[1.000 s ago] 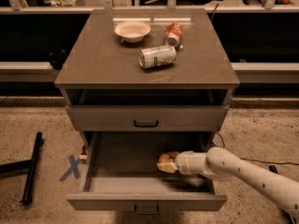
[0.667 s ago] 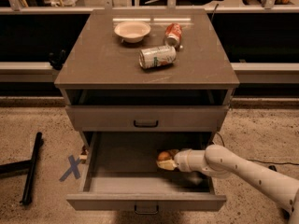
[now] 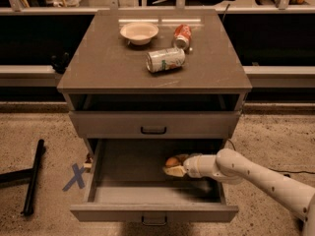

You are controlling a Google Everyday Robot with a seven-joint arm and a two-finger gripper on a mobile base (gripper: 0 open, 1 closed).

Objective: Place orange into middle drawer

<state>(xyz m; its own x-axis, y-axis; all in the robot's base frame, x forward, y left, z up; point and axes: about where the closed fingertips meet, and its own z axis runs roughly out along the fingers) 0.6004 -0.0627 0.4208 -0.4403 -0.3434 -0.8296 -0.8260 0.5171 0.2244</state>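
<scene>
The grey-brown cabinet's lowest drawer (image 3: 153,212) is pulled open, its flat front with a small dark handle at the bottom of the view. My white arm reaches in from the lower right. My gripper (image 3: 173,166) is inside the drawer, right of centre, low over its floor. The orange (image 3: 172,162) sits between the fingers at the gripper's tip, partly hidden by them. The drawer front above it (image 3: 153,125) is closed.
On the cabinet top (image 3: 98,68) stand a white bowl (image 3: 139,32), a red-orange soda can (image 3: 182,36) and a pale can on its side (image 3: 165,60). A blue X (image 3: 75,176) marks the floor at left, by a black bar (image 3: 33,177).
The gripper with the orange has shifted slightly left, further into the drawer. The cabinet top's things have not moved.
</scene>
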